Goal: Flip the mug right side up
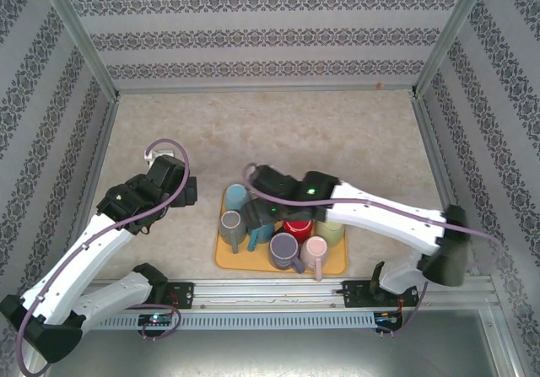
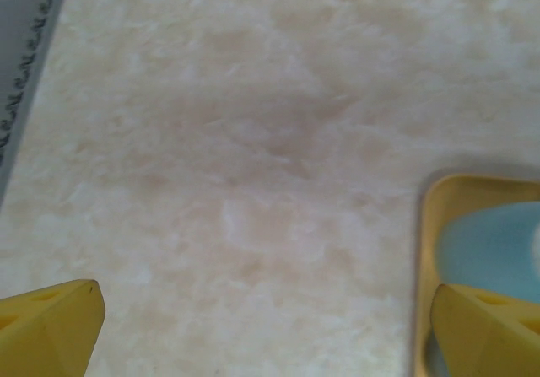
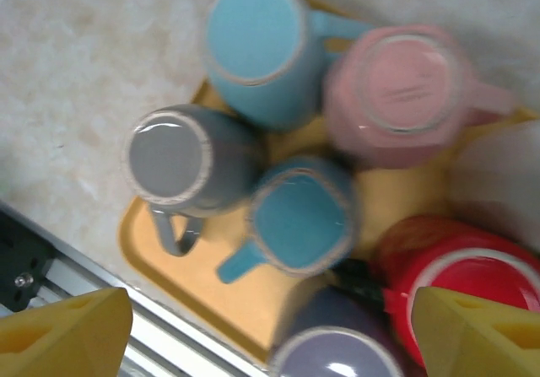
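Observation:
Several mugs stand bottom-up on a yellow tray (image 3: 253, 297): light blue (image 3: 253, 48), pink (image 3: 405, 90), grey (image 3: 173, 158), teal (image 3: 299, 221), purple (image 3: 337, 356) and red (image 3: 460, 280). My right gripper (image 3: 270, 339) hovers above them, open, with its yellow fingertips (image 3: 63, 335) wide apart and nothing held. From above, the right gripper (image 1: 257, 218) sits over the tray's left half, partly hiding the teal mug. My left gripper (image 1: 191, 190) is open over bare table just left of the tray (image 2: 429, 225). The light blue mug (image 2: 498, 246) shows at its right.
A pale mug (image 1: 331, 230) stands at the tray's right side. The metal rail (image 1: 278, 291) runs along the near edge just below the tray. Patterned walls enclose the table (image 1: 270, 132), which has free room behind and to both sides of the tray.

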You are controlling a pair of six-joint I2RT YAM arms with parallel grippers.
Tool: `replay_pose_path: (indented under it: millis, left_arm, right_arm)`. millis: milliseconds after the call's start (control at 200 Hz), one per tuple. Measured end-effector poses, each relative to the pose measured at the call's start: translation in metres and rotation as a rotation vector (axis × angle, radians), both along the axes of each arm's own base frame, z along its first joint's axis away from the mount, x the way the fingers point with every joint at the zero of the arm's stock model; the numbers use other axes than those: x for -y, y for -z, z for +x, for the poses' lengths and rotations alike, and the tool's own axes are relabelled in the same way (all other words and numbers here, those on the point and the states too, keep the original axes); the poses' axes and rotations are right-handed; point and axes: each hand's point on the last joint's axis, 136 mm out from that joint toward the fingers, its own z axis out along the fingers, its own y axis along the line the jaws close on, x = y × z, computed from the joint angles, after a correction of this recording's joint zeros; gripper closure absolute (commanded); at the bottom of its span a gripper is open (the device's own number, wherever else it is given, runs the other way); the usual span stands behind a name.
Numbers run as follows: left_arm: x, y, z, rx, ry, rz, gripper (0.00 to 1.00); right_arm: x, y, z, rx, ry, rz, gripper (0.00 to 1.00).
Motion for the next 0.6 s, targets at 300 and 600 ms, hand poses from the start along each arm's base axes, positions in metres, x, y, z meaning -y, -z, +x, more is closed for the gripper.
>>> replay_pose_path:
  millis: [300,600]
  left_arm:
    - [-0.031,-0.026,-0.013,0.149,-0.1,0.025,0.0]
    - [-0.063,-0.054,-0.032,0.326,-0.25,-0.02,0.0]
  right_arm:
    - [-0.066,0.023,-0.002,-0.068,0.036,-0.067,0.21]
    - [-0.08,0.055,0.008,-0.128,0.126,-0.121,0.21]
